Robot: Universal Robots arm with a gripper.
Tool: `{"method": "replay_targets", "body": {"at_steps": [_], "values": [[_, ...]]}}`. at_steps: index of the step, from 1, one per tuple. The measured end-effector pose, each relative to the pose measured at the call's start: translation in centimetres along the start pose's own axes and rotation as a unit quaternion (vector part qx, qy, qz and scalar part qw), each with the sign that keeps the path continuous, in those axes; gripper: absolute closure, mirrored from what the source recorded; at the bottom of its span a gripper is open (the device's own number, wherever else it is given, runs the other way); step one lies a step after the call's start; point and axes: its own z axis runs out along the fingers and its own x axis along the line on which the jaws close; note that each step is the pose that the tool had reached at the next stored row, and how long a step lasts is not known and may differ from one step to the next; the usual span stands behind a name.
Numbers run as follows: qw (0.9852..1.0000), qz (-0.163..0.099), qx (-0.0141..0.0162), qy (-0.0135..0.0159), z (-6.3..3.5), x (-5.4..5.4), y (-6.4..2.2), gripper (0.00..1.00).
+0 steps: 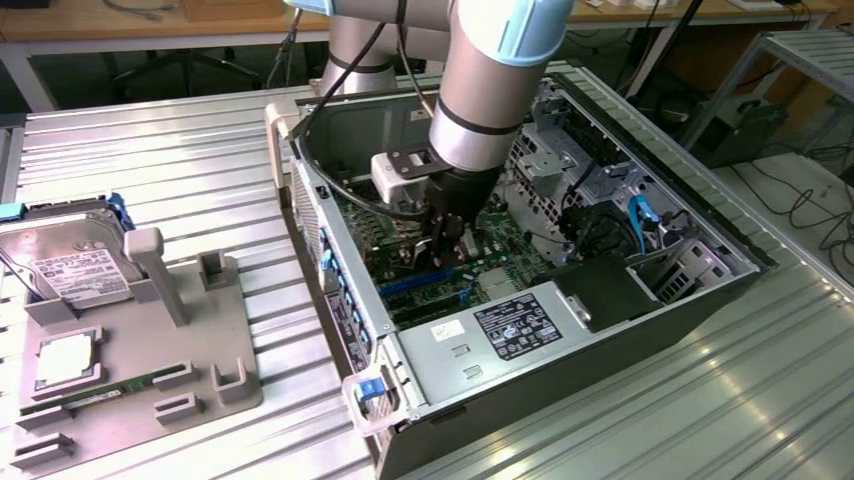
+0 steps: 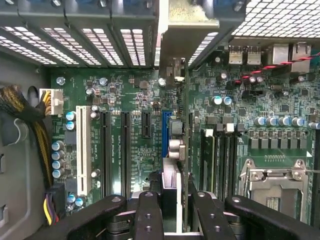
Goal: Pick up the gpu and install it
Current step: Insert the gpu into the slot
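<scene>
My gripper (image 1: 450, 232) reaches down inside the open computer case (image 1: 694, 215) and is shut on the gpu (image 1: 457, 250), which it holds on edge just above the green motherboard (image 1: 507, 240). In the wrist view the gpu (image 2: 185, 150) runs as a thin green edge away from my gripper (image 2: 176, 212) to its silver end bracket (image 2: 187, 35) at the case's rear grille. The card hangs close over the blue slot (image 2: 165, 131). I cannot tell whether it touches the slot. The black fingers (image 2: 149, 215) clamp it from both sides.
Black slots (image 2: 106, 150), a white slot (image 2: 83, 150), memory slots and the CPU socket (image 2: 272, 180) flank the card. A power supply (image 1: 497, 333) and cables (image 1: 638, 225) crowd the case. On the exterior view's left a grey fixture (image 1: 200, 360) holds a hard drive (image 1: 74, 265) and a memory stick (image 1: 127, 385).
</scene>
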Motion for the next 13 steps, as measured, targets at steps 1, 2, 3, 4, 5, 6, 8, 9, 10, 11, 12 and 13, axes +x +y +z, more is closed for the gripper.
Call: {"method": "replay_targets", "body": {"at_steps": [1, 2, 3, 4, 5, 6, 8, 9, 10, 11, 12, 13], "values": [[1.0, 0.0, 0.0, 0.0, 0.08, 0.04, 0.09, 0.72], [1.0, 0.0, 0.0, 0.0001, 0.12, 0.06, 0.16, 0.72], [1.0, 0.0, 0.0, 0.0001, 0.13, 0.11, 0.25, 0.72], [1.0, 0.0, 0.0, 0.0002, 0.15, 0.18, 0.3, 0.72], [1.0, 0.0, 0.0, 0.0005, 0.16, 0.27, 0.34, 0.72], [1.0, 0.0, 0.0, 0.0009, 0.16, 0.32, 0.37, 0.72], [1.0, 0.0, 0.0, 0.0015, 0.22, 0.35, 0.44, 0.72], [1.0, 0.0, 0.0, 0.0017, 0.26, 0.36, 0.5, 0.72], [1.0, 0.0, -0.0001, 0.0018, 0.29, 0.36, 0.57, 0.72], [1.0, 0.0, -0.0001, 0.0018, 0.32, 0.36, 0.67, 0.72], [1.0, 0.0, 0.0, 0.0019, 0.36, 0.36, 0.79, 0.72], [1.0, 0.0, 0.0, 0.0018, 0.41, 0.35, 0.9, 0.72]]}}
